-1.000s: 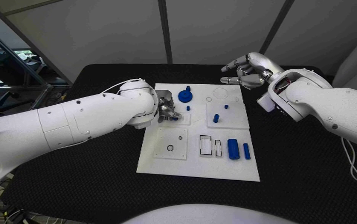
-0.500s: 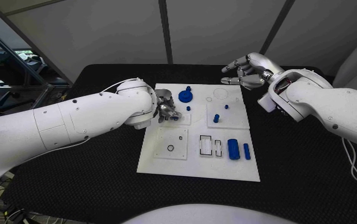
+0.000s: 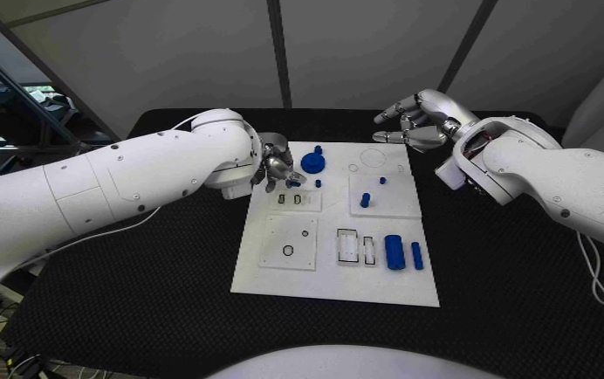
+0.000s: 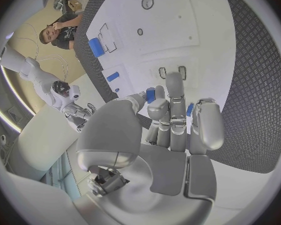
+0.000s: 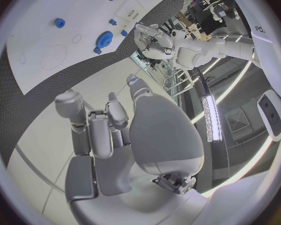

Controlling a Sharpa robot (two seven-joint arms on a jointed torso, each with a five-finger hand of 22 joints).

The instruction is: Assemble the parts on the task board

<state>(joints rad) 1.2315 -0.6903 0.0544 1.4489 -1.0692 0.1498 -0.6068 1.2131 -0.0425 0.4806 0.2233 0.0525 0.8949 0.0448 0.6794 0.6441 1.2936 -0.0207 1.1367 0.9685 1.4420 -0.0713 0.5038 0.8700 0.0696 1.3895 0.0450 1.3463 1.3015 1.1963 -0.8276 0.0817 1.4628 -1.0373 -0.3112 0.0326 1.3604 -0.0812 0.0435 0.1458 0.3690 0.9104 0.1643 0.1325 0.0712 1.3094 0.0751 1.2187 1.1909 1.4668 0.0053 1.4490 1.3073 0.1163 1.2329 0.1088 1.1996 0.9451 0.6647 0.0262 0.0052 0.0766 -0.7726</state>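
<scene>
The white task board (image 3: 330, 276) lies in the middle of the black table. My left hand (image 3: 275, 172) hovers at the board's far left edge, beside the blue gear (image 3: 312, 163). It pinches a small blue part (image 4: 150, 94) between thumb and fingers (image 4: 170, 92). Just nearer than the hand lie two small slots (image 3: 288, 197), which also show ahead of the fingers (image 4: 172, 73). My right hand (image 3: 422, 122) hangs above the board's far right corner, fingers loosely spread and holding nothing (image 5: 109, 130).
On the board a short blue peg (image 3: 319, 183) stands by the gear, and two more pegs (image 3: 365, 198) stand to its right. A thick blue cylinder (image 3: 394, 251) and a thin one (image 3: 416, 255) lie near the right edge.
My left hand has drawn back from over the two small slots toward the board's far left edge, uncovering them. The right hand has not moved.
</scene>
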